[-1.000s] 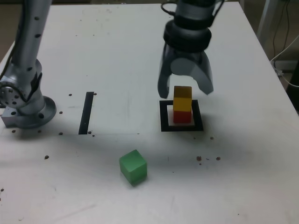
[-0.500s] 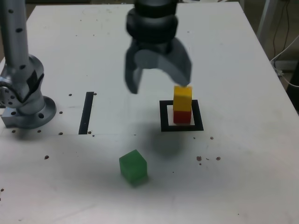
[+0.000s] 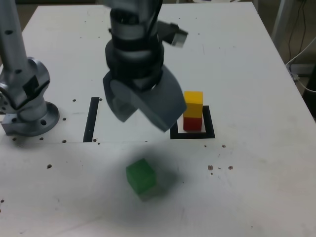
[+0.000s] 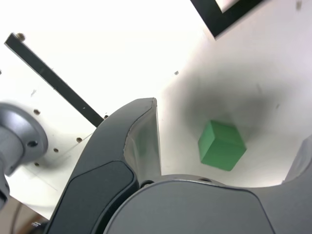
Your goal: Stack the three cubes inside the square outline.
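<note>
Exterior view
Gripper (image 3: pixel 143 118): hangs above the white table (image 3: pixel 247 64), jaws spread wide with nothing between them; slightly blurred.
Green cube (image 3: pixel 141 177): lies alone on the table in the gripper's shadow, nearer the camera than the gripper and apart from the other cubes.
Square outline (image 3: pixel 209 132): black frame toward the exterior view's right of the gripper; one jaw covers part of its left side.
Red cube (image 3: pixel 192 123): sits inside the square outline.
Yellow cube (image 3: pixel 193 104): rests squarely on top of the red cube.
Black strip (image 3: pixel 91 121): straight, flat on the table, at the exterior view's left of the gripper.
Arm base (image 3: pixel 27 106): grey, at the exterior view's left edge, just beyond the strip.

Wrist view
Gripper (image 4: pixel 229 146): jaws wide apart, empty; one dark jaw fills the foreground, the other only shows at the frame's edge.
Green cube (image 4: pixel 221 146): on the table in the gap between the jaws, touching neither.
Square outline (image 4: pixel 229 14): only one corner shows.
Black strip (image 4: pixel 53 80): lies well apart from the green cube.
Arm base (image 4: pixel 17 139): grey rim beside the strip's end.
</note>
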{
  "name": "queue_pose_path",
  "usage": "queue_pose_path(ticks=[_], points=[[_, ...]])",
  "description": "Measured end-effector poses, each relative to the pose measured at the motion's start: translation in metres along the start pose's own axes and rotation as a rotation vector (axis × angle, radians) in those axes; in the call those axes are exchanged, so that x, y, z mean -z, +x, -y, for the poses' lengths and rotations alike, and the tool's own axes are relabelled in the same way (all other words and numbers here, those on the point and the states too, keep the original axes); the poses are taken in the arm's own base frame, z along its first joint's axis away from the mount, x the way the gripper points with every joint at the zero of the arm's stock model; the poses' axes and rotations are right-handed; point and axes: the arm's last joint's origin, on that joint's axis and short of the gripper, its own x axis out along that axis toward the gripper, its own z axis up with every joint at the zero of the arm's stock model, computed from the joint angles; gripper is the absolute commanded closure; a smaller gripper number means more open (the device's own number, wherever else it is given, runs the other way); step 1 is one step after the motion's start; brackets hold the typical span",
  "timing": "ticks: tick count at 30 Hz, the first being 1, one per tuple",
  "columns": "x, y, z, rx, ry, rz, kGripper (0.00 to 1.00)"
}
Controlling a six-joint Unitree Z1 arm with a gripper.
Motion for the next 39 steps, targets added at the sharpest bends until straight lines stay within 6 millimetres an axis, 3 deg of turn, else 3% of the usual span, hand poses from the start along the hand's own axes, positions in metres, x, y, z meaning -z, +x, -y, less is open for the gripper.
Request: queue_pose_path(ticks=[10,21,27,35,39], points=[[0.002,0.02,0.029,-0.016,0.11,-0.023,0.0],[-0.021,0.033,0.063,-0.008,0.197,-0.029,0.01],[-0.036,0.045,0.068,-0.001,0.209,-0.065,0.04],[-0.059,0.055,0.069,-0.001,0.214,-0.104,0.19],[-0.065,0.059,0.068,0.0,0.213,-0.121,0.35]])
